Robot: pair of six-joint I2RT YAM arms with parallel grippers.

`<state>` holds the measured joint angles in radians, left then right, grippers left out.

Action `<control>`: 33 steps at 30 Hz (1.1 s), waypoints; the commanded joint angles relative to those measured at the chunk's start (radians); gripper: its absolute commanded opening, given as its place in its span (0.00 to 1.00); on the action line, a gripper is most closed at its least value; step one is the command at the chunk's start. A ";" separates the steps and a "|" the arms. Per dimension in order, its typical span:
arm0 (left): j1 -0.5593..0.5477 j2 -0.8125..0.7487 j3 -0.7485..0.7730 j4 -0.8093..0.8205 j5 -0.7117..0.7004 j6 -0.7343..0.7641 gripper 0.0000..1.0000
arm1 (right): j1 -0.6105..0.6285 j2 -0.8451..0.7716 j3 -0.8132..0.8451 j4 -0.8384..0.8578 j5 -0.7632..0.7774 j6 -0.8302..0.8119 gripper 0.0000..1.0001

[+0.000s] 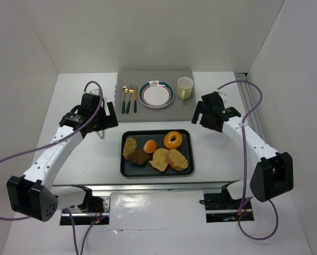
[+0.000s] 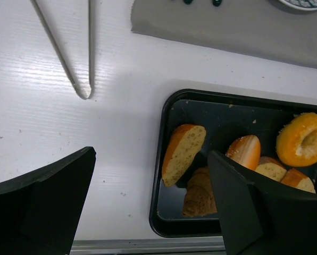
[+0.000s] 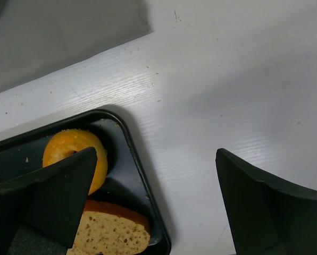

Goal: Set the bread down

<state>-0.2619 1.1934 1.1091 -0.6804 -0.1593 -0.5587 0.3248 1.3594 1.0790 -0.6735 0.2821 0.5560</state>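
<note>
Bread (image 1: 130, 147) untouched in black tray (image 1: 122, 162) on table (image 1: 209, 151) — nothing placed yet. Left tool (image 2: 150, 154), right tool (image 3: 156, 154) spread, empty, flanking tray. Grasp, carry, likely to plate (image 1: 156, 95) — all remaining.

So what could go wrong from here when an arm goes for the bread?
The bread pieces lie crowded and overlapping in the tray, so the open left gripper might pinch two or nudge a neighbour. The plate sits between cutlery and a cup; a wide approach could knock either.
</note>
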 commanded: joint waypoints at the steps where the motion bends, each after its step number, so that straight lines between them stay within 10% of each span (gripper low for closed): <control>1: 0.013 0.020 0.043 -0.020 -0.079 -0.036 1.00 | 0.008 -0.049 0.004 0.005 0.029 0.019 1.00; 33: 0.288 0.811 0.354 0.019 -0.013 0.010 0.97 | 0.008 -0.037 -0.040 0.140 -0.067 -0.059 1.00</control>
<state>0.0105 1.9388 1.3888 -0.7025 -0.1768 -0.5789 0.3252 1.3048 1.0298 -0.5751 0.2203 0.5106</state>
